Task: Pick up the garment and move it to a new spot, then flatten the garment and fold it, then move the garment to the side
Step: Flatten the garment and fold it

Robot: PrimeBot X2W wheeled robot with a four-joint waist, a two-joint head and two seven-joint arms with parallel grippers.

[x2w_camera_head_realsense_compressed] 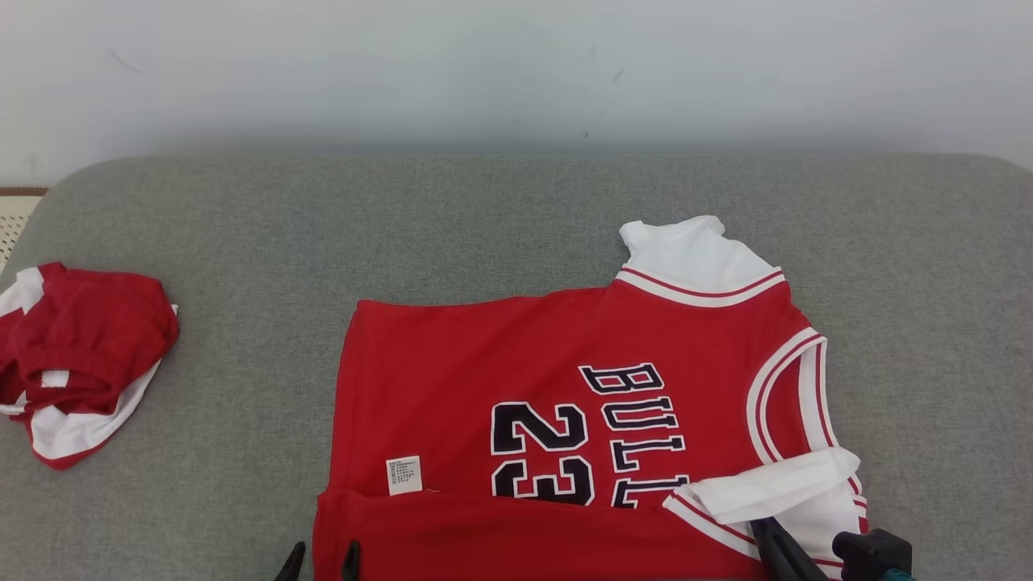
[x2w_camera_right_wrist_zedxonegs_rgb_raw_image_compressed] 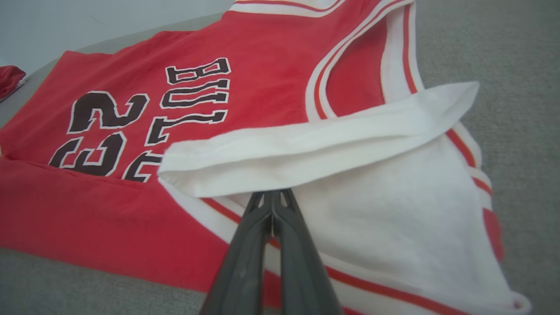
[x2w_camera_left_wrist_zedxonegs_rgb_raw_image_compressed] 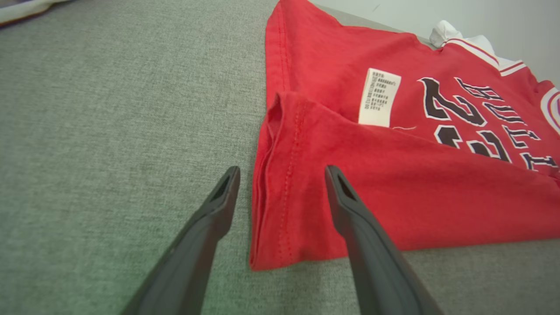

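Grey cushion (x2w_camera_head_realsense_compressed: 516, 226) is spanned by the jersey (x2w_camera_head_realsense_compressed: 452, 379). Its length is run from the released left gripper (x2w_camera_left_wrist_zedxonegs_rgb_raw_image_compressed: 282, 171), astride the hem (x2w_camera_left_wrist_zedxonegs_rgb_raw_image_compressed: 284, 210), to the right gripper (x2w_camera_right_wrist_zedxonegs_rgb_raw_image_compressed: 272, 193). That gripper is clenched under the sleeve (x2w_camera_right_wrist_zedxonegs_rgb_raw_image_compressed: 306, 153); a pinch cannot be told.

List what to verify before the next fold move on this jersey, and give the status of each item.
1. Left hand open, fingers straddling the hem corner of the jersey: ok.
2. Right hand shut at the white sleeve: ok. Cloth actually pinched: cannot tell.
3. Jersey lying flat: not ok. The near edge is doubled over and the sleeve is folded back.
4. Second garment lies apart from the jersey: ok.
5. Bare grey surface beyond the jersey for folding: ok.
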